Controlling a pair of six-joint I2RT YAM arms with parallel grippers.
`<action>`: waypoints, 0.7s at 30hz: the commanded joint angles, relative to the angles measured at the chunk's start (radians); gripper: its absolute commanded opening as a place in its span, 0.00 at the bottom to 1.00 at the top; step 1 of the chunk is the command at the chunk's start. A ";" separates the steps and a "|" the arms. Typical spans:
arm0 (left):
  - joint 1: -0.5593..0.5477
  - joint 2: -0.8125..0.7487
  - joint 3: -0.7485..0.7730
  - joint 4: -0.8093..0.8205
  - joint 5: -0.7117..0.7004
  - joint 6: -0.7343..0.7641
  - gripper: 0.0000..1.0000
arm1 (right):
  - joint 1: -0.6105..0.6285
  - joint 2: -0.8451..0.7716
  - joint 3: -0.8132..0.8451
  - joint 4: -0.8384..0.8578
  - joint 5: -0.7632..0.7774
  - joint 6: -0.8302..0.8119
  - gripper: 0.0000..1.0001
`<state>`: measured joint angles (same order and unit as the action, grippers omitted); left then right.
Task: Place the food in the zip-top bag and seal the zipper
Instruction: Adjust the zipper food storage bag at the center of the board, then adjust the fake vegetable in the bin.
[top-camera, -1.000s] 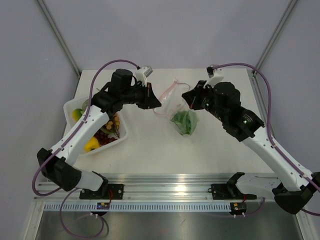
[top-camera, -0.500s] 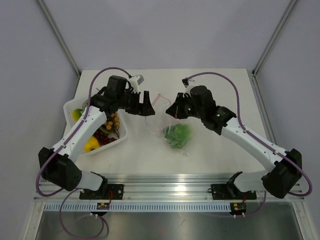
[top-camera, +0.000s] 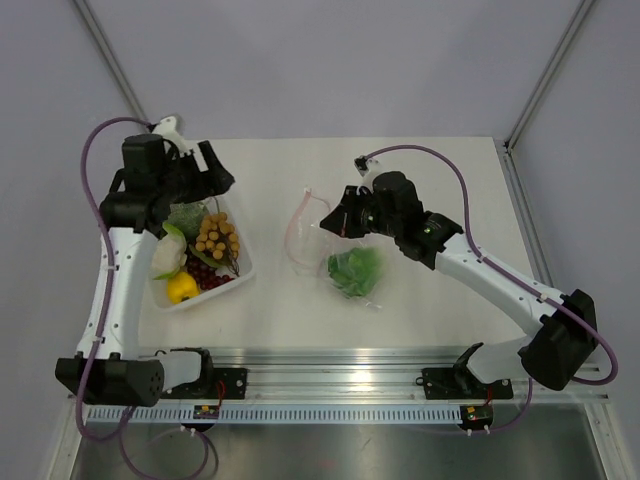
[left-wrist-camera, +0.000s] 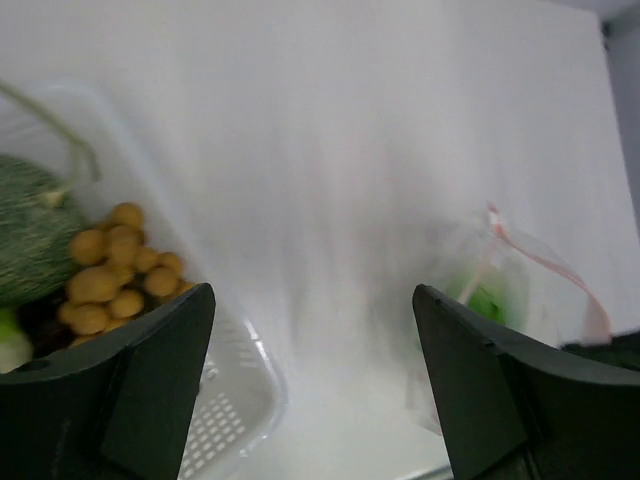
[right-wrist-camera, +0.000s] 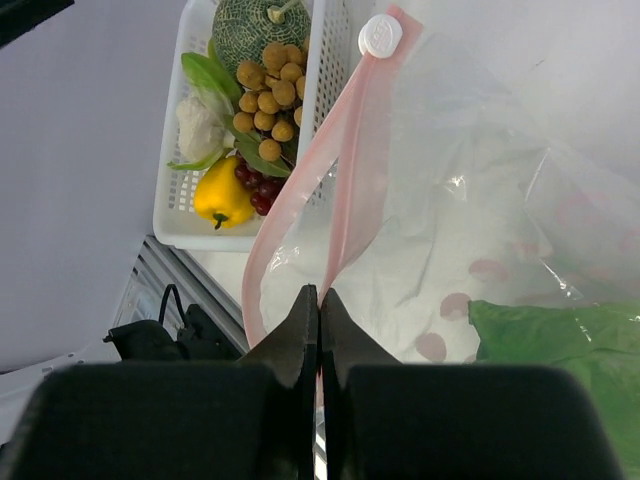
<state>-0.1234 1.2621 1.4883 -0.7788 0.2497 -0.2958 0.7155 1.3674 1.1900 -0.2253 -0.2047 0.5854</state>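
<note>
The clear zip-top bag (top-camera: 322, 243) lies mid-table with green lettuce (top-camera: 352, 271) inside. My right gripper (top-camera: 335, 222) is shut on its pink zipper (right-wrist-camera: 345, 170) strip, well away from the white slider (right-wrist-camera: 380, 35), and holds the mouth open. My left gripper (top-camera: 218, 182) hangs open and empty over the far end of the tray (top-camera: 245, 268). In the tray lie the tan-brown balls (top-camera: 215, 236), dark red grapes (top-camera: 205, 275), a yellow pepper (top-camera: 182, 288) and a pale white-green vegetable (top-camera: 165, 255). The left wrist view shows the balls (left-wrist-camera: 115, 270) at left and the bag (left-wrist-camera: 505, 275) at right.
A green netted melon (top-camera: 185, 218) also sits in the white tray. An aluminium rail (top-camera: 330, 365) runs along the table's near edge. Bare white table lies between the tray and the bag.
My left gripper let go of the bag's mouth, opened and swung left to above the tray. The right gripper carried the zipper edge a little left and nearer.
</note>
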 joint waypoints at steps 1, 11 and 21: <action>0.167 -0.053 -0.074 -0.008 -0.119 -0.068 0.83 | 0.016 -0.031 0.002 0.070 -0.022 0.008 0.00; 0.257 0.026 -0.145 -0.043 -0.482 -0.141 0.83 | 0.019 -0.014 -0.017 0.095 -0.073 -0.028 0.00; 0.266 0.137 -0.209 0.013 -0.593 -0.088 0.75 | 0.018 -0.008 -0.021 0.103 -0.101 -0.062 0.00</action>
<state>0.1333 1.3975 1.2949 -0.8356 -0.2909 -0.4072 0.7223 1.3663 1.1702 -0.1768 -0.2794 0.5533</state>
